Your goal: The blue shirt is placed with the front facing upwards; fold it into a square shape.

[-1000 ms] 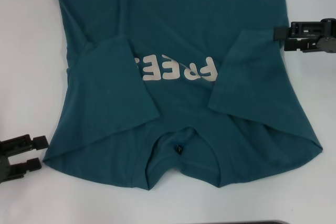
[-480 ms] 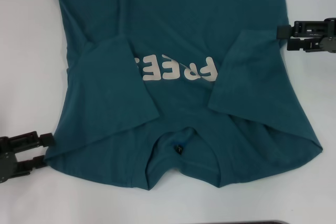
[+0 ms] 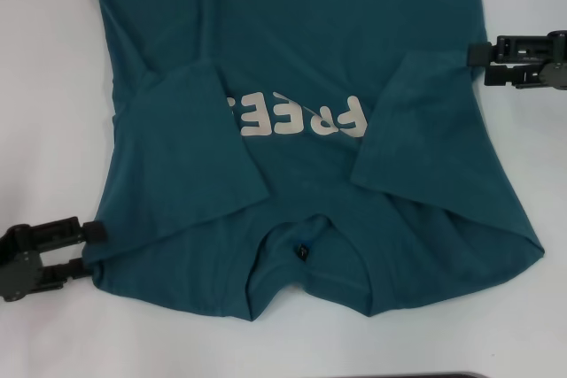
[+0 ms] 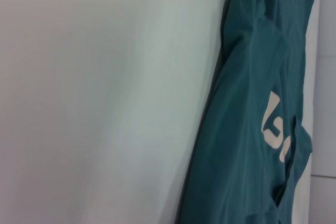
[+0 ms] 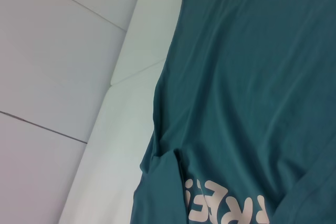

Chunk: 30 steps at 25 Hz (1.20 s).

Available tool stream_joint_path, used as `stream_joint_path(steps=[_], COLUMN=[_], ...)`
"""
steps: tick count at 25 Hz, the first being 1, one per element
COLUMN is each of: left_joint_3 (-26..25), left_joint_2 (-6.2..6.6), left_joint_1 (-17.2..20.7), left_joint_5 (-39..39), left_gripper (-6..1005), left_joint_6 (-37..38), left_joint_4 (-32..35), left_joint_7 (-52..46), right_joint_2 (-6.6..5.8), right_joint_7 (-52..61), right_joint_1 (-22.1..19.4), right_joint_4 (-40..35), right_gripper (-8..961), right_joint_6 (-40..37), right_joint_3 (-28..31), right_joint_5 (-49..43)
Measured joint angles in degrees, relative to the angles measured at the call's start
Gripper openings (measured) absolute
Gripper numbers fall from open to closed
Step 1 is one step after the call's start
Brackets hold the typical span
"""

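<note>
The blue shirt lies flat on the white table, its collar nearest me and off-white letters on the chest. Both sleeves are folded in over the front. My left gripper is open at the shirt's near left shoulder corner, one finger on each side of the cloth edge. At the shirt's right edge, level with the sleeve, my right gripper stands open. The left wrist view shows the shirt edge-on, and the right wrist view shows the shirt and its letters.
The white table shows bare on both sides of the shirt. A dark strip runs along the near edge. Beyond the table edge, pale floor tiles appear in the right wrist view.
My left gripper has slid right along the table until its fingers reach the shirt's shoulder corner. The right gripper drew back slightly to the right, then held still.
</note>
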Motion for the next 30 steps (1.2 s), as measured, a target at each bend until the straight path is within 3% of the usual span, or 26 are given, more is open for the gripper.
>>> stream_joint_path(steps=[14, 30], left_joint_3=[-0.48, 0.68], left_joint_2=[0.68, -0.64], left_joint_1=[1.35, -0.66], left_joint_5=[0.04, 2.29], left_gripper=[799, 798], left_joint_6=[0.27, -0.54], left_joint_4=[-1.71, -1.73], left_joint_7=[-0.18, -0.70], right_joint_2=[-0.09, -0.09], right_joint_7=[0.00, 0.00], right_joint_1=[-0.04, -0.11], right_joint_4=[0.33, 0.39], right_gripper=[921, 920], right_joint_6=[-0.27, -0.25], right_joint_3=[0.50, 0.58], right_joint_5=[0.00, 0.00])
